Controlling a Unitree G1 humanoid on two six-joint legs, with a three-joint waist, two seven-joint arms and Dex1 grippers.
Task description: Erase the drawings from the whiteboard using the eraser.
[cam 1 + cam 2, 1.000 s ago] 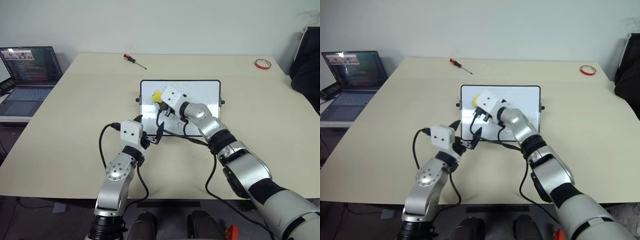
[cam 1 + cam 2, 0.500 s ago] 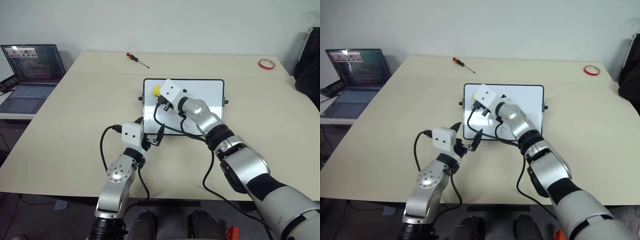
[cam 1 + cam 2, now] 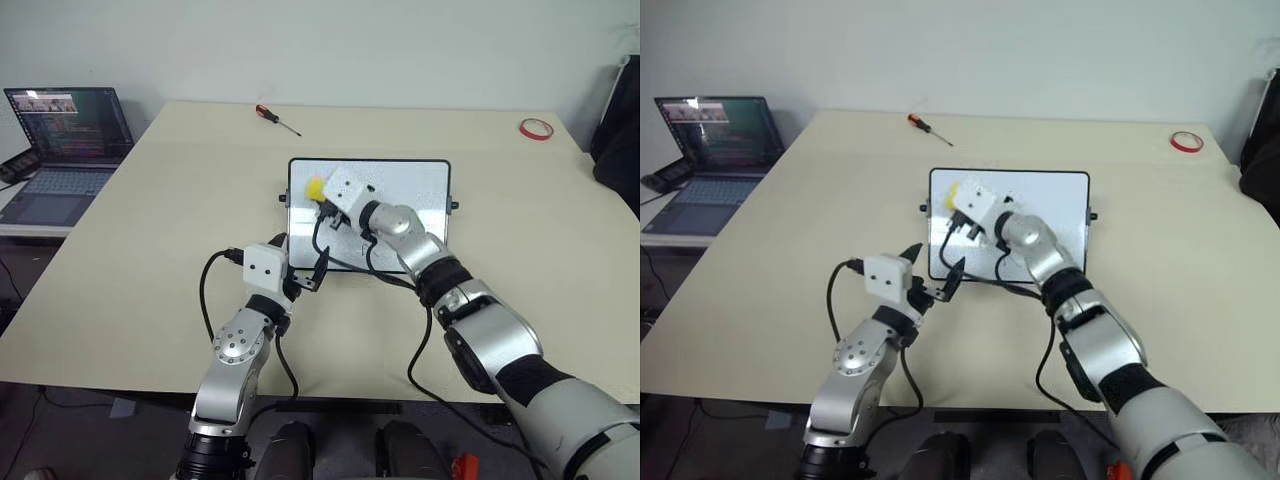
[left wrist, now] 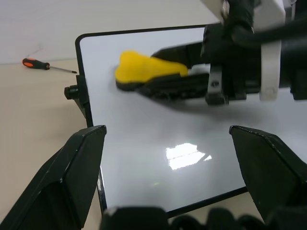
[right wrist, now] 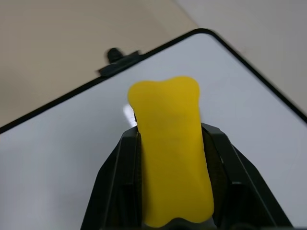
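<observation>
Two grippers share our work over the whiteboard (image 3: 400, 190), and we take the views in turn.

From the left eye, our right gripper (image 3: 322, 193) pinches the eraser (image 3: 314, 188) over the board's left part, near its far left corner. Half a second ago the yellow block sat a little closer to the far edge; a second ago it was about where it is now. We read that as one short stroke out and back, though the camera has shifted too, so the travel is small. Our left gripper (image 3: 300, 262) hovers at the near left edge, as it did a second ago.

From the right eye, the same holds, and a faint mark or two shows on the board right of the arm; we cannot tell whether these are drawings or reflections.

From the left wrist, our own fingers (image 4: 67, 177) stand spread wide, holding nothing, with the board's near left corner between them. The eraser lies low against the white surface, and that stretch looks clean.

From the right wrist, the black fingers (image 5: 120, 177) squeeze the eraser (image 5: 170, 143) from both sides, its tip toward a corner and a black knob (image 5: 115, 53).

We judge that the wiping is under way here, with the board's right part yet to check.
</observation>
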